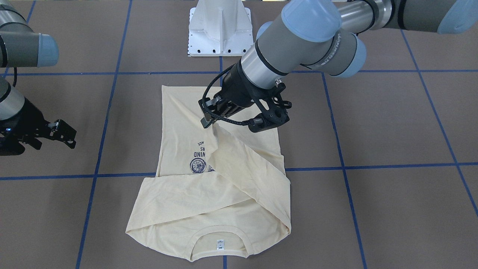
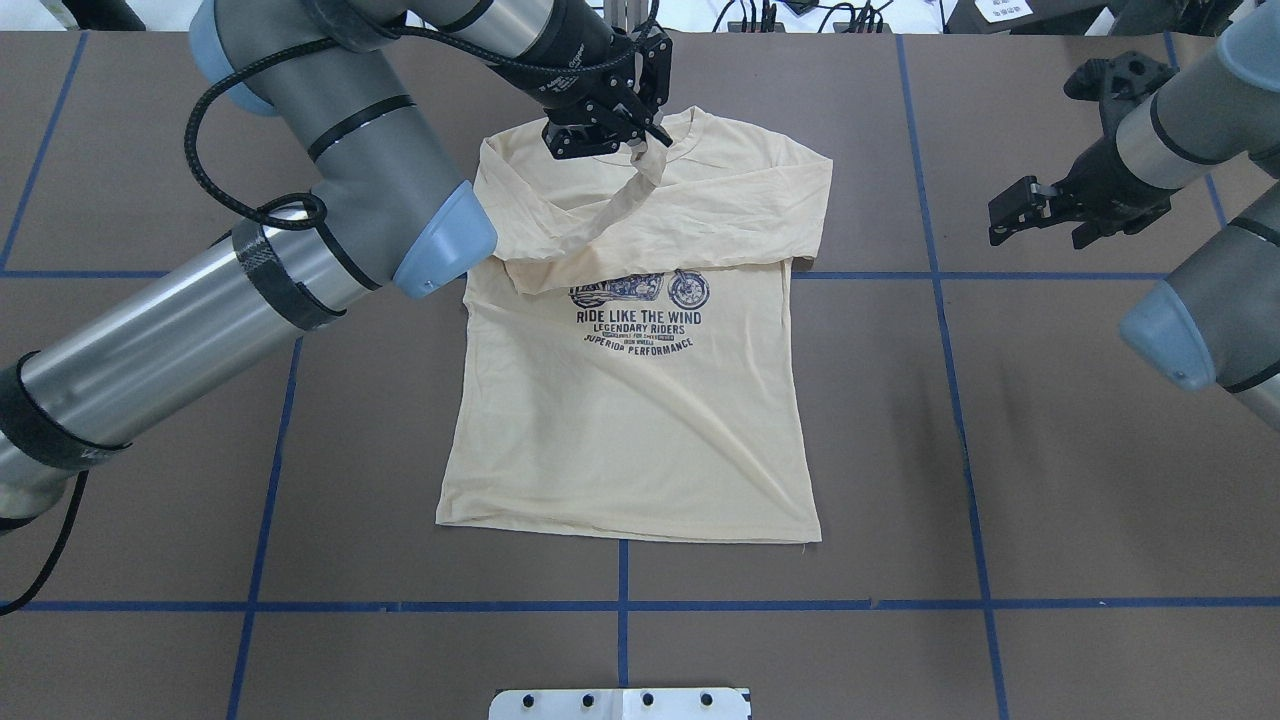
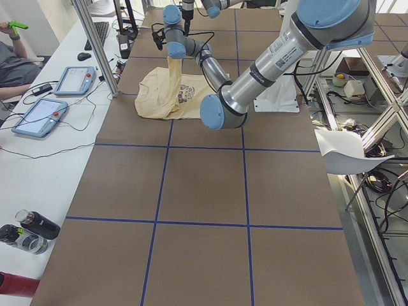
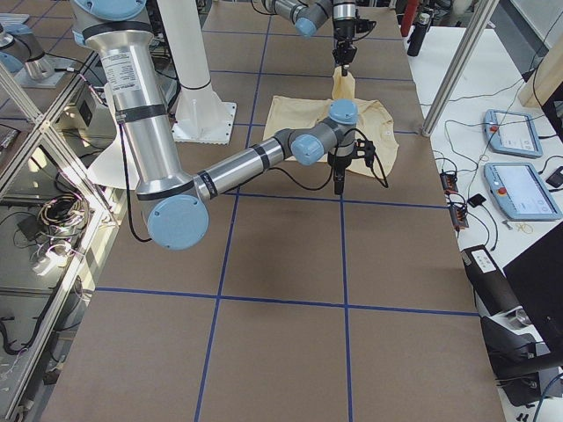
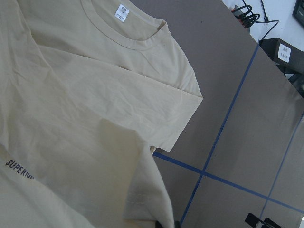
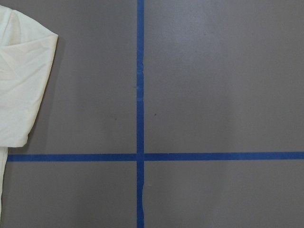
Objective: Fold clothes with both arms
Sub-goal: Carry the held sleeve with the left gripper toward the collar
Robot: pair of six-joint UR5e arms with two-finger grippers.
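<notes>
The cream-yellow T-shirt lies print side up on the brown table, collar on the far side from the robot base. It also shows in the front-facing view, with its white neck label. My left gripper hangs above the chest near the collar. It is shut on the end of a long sleeve, lifted and drawn across the chest; the front-facing view shows the pinch. The other sleeve lies folded across the chest. My right gripper is open and empty, above bare table beside the shirt.
The white pedestal base stands at the robot's side of the table. Blue tape lines cross the brown surface. Operator tablets and bottles lie on a side bench off the table.
</notes>
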